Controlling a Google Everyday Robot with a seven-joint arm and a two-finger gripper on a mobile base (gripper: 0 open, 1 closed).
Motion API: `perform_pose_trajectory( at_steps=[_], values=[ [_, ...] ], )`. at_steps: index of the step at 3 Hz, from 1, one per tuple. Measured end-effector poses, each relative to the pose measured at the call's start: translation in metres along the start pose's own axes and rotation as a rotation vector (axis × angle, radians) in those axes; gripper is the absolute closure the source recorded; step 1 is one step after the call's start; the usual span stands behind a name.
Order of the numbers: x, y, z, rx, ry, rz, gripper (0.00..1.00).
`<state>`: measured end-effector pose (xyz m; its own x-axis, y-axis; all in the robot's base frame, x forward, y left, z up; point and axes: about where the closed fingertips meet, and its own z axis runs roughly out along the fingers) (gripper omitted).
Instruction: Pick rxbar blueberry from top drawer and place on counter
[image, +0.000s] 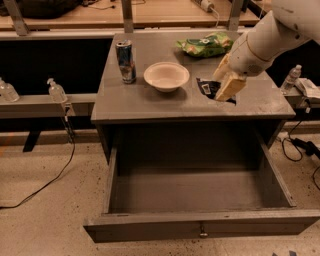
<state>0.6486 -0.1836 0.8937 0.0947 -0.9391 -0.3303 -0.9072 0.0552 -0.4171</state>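
Note:
The rxbar blueberry (207, 88), a dark wrapper with a white patch, is at the right front of the counter (145, 102), at or just above its surface. My gripper (224, 80) comes in from the upper right and is shut on the bar's right end, with the tan fingers (230, 86) over it. The top drawer (200, 224) is pulled fully open below the counter. Its inside shows nothing, and its small metal pull (202, 233) is at the front centre.
On the counter stand a white bowl (166, 76), a drink can (125, 61) and a green chip bag (205, 45). Clear bottles (56, 91) stand on a shelf at the left. One bottle (291, 78) and cables (300, 142) are at the right.

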Motion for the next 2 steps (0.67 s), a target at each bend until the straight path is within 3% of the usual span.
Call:
perform_pose_trajectory(
  at_steps=[2],
  values=[
    [0.048,-0.036,-0.024,0.064,-0.055,0.294,1.00]
  ],
)
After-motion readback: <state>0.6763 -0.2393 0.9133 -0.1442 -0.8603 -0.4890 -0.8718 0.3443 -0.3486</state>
